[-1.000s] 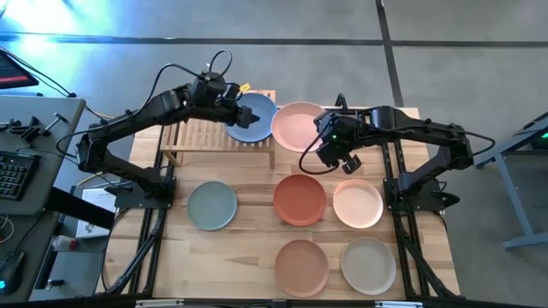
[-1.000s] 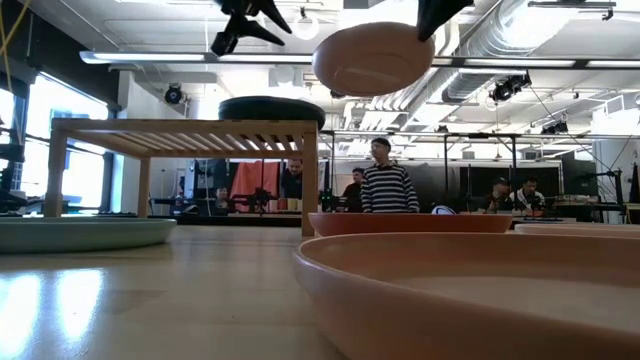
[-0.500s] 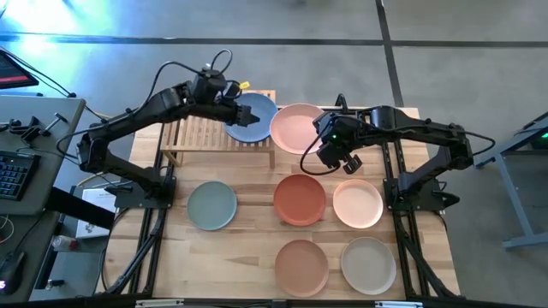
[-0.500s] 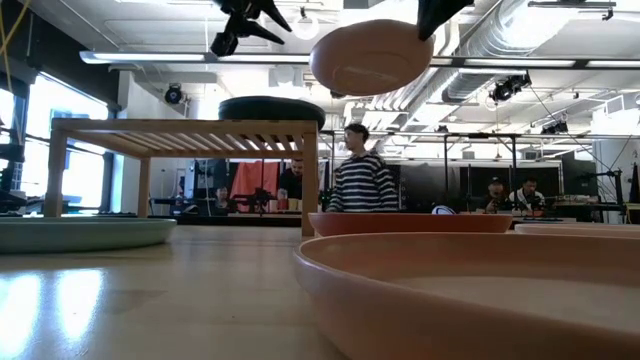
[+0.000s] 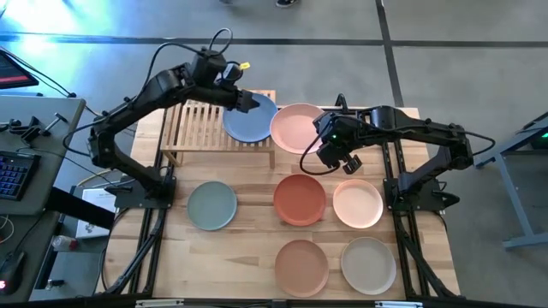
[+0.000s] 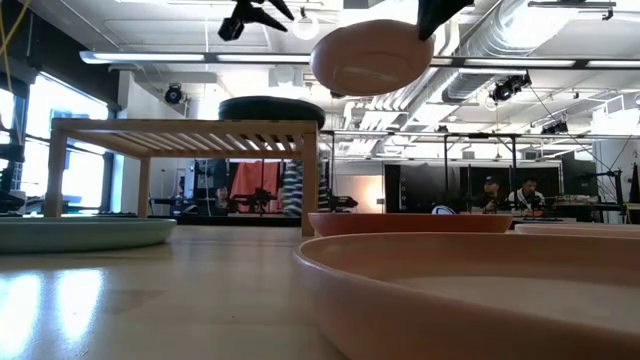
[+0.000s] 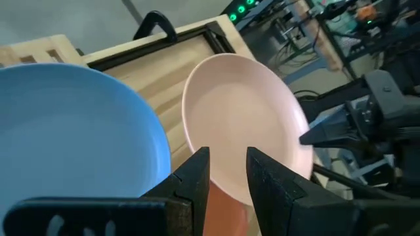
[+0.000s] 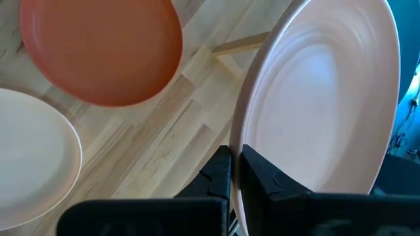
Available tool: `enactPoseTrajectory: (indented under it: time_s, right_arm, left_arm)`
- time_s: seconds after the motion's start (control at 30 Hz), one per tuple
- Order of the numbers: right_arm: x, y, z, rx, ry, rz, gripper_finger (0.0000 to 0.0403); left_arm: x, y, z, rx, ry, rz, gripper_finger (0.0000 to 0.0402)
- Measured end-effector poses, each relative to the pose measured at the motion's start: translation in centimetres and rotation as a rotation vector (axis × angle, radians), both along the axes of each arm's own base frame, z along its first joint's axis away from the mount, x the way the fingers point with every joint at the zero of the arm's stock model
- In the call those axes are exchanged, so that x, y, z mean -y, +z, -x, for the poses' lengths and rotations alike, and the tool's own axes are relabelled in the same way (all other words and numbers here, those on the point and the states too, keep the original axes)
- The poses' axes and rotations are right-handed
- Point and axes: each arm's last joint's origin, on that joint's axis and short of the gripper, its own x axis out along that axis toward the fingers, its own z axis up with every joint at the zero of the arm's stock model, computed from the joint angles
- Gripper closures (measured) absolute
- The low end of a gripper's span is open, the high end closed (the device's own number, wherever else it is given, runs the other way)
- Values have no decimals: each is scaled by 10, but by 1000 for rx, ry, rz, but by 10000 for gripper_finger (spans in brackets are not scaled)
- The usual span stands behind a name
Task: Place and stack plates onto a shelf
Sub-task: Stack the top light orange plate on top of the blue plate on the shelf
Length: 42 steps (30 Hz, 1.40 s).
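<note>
The right claw [image 5: 324, 147] is clenched on the rim of the pink plate [image 5: 297, 126], which is held in the air just beside the shelf's [image 5: 199, 128] right end, near the far edge of the surface [image 5: 248, 192]. The left claw [image 7: 226, 172] is released, its fingers parted above the blue plate [image 5: 250, 118], which lies on the shelf's right half.

No writing can be read.

Seven plates are counted from above: blue, pink, sage green [image 5: 211, 205], terracotta red [image 5: 300, 199], peach [image 5: 357, 204], tan-orange [image 5: 301, 264] and beige [image 5: 368, 264]; the last five lie flat on the surface.

Only the low view shows the pink plate's underside [image 6: 370, 57] raised above shelf height.
</note>
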Motion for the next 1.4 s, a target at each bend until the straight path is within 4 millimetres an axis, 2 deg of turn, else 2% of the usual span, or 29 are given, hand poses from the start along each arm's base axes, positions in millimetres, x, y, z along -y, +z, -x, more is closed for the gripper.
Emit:
enactPoseTrajectory:
  time_s: [0.37, 0.87, 1.07, 1.4]
  right_arm:
    - [0, 0, 0, -3, 4, -9, 403]
    - [0, 0, 0, -4, 11, -8, 403]
    - [0, 0, 0, -1, 11, -6, 403]
    - [0, 2, -4, 47, 12, -2, 403]
  left_arm:
    - [-6, -23, -19, -116, -19, 53, 314]
    - [-11, -54, -50, -175, -63, 138, 314]
    - [-11, -61, -57, -195, -74, 149, 314]
    - [-11, -62, -59, -191, -87, 149, 314]
